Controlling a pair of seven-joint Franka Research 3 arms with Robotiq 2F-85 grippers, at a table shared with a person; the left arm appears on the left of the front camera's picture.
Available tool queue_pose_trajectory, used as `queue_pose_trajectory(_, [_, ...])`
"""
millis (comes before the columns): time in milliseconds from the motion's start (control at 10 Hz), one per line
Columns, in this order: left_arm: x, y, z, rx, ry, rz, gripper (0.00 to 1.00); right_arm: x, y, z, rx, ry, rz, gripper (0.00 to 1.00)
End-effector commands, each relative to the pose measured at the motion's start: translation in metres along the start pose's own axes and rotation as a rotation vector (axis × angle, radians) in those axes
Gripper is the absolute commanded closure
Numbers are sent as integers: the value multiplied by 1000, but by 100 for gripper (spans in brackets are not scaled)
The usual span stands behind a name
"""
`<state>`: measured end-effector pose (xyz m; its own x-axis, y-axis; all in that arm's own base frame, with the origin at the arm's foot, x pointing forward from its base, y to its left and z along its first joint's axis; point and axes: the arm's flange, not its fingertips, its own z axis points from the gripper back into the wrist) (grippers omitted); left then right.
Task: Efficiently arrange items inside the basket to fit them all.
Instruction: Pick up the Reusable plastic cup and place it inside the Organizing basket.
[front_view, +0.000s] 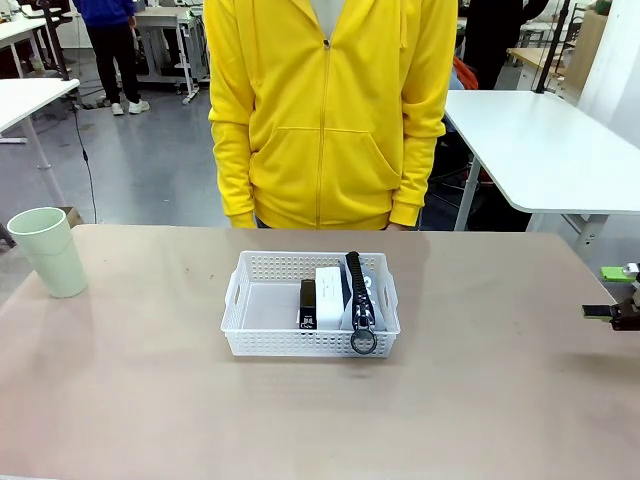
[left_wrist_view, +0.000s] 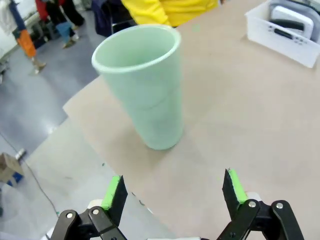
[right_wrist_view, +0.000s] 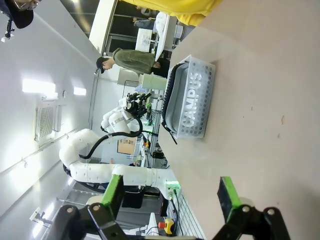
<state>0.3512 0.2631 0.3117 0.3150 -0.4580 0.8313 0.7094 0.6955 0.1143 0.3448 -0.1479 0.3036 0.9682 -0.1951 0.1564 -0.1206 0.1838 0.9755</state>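
Observation:
The white perforated basket (front_view: 262, 305) sits mid-table, also seen in the left wrist view as the basket (left_wrist_view: 280, 42) and in the right wrist view as the basket (right_wrist_view: 197, 100). Inside it, towards the right, lie a small black box (front_view: 307, 304), a white box (front_view: 328, 297) and a grey pouch (front_view: 360, 300) with its ring pull over the front rim. A pale green cup (front_view: 48, 250) stands upright at the table's far left. My left gripper (left_wrist_view: 174, 192) hovers open just short of the cup (left_wrist_view: 145, 95). My right gripper (front_view: 612, 293) is open at the right table edge, also shown as the right gripper (right_wrist_view: 170, 192).
A person in a yellow zip jacket (front_view: 330, 110) stands at the far side of the table, arms down. The basket's left half is bare. Another white table (front_view: 550, 150) stands behind on the right. The left arm (right_wrist_view: 115, 145) shows beyond the basket in the right wrist view.

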Motion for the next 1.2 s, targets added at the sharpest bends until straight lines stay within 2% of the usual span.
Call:
queue_pose_trajectory(0, [-7, 22, -21, 58, 10, -5, 0, -3, 2, 2, 5, 10, 17, 0])
queue_pose_trajectory(400, [-26, 32, -51, 80, 54, -4, 0, -3, 2, 2, 5, 10, 17, 0])
queue_pose_trajectory(500, [-29, 33, -59, 109, 95, -18, 0, -3, 2, 2, 5, 10, 17, 0])
queue_pose_trajectory(1100, [-38, 35, -95, 60, 167, -31, 0, -3, 2, 2, 5, 10, 17, 0])
